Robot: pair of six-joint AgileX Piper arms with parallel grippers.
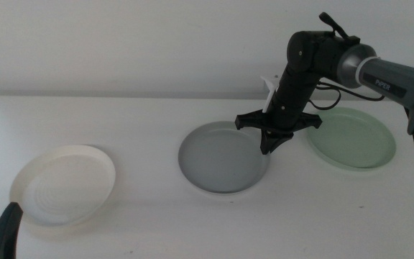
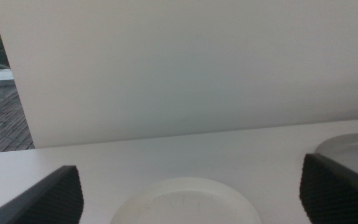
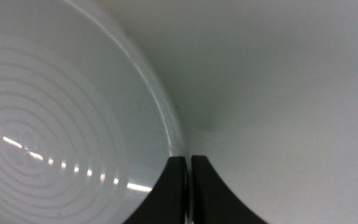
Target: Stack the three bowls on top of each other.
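The right gripper [image 1: 271, 147] reaches down from the right side of the middle view onto the right-hand rim of the grey bowl [image 1: 221, 158]; in the right wrist view its two dark jaws stand almost together with the thin rim of the grey bowl [image 3: 73, 155] between them, so the right gripper [image 3: 188, 186] is pinched narrow on that rim; the bowl's inside shows faint rings and a line of small light reflections there; whether the bowl is lifted off the surface [image 1: 157, 216] or sits flat on it cannot be told.

The grey bowl is in the middle of the white surface; the green bowl [image 1: 354, 140] lies just beside it to the right, apart from it, partly behind the right arm; the white bowl [image 1: 63, 185] sits well apart to the left, near the front edge, with ridged rings inside it; all three bowls lie separately, none on another.

The left gripper [image 1: 2, 230] waits at the bottom left corner of the middle view, near the white bowl; in the left wrist view the left gripper [image 2: 191, 190] has its jaws spread wide, the white bowl [image 2: 185, 202] lies on the surface between them, and an edge of the grey bowl [image 2: 350, 144] shows off to one side.
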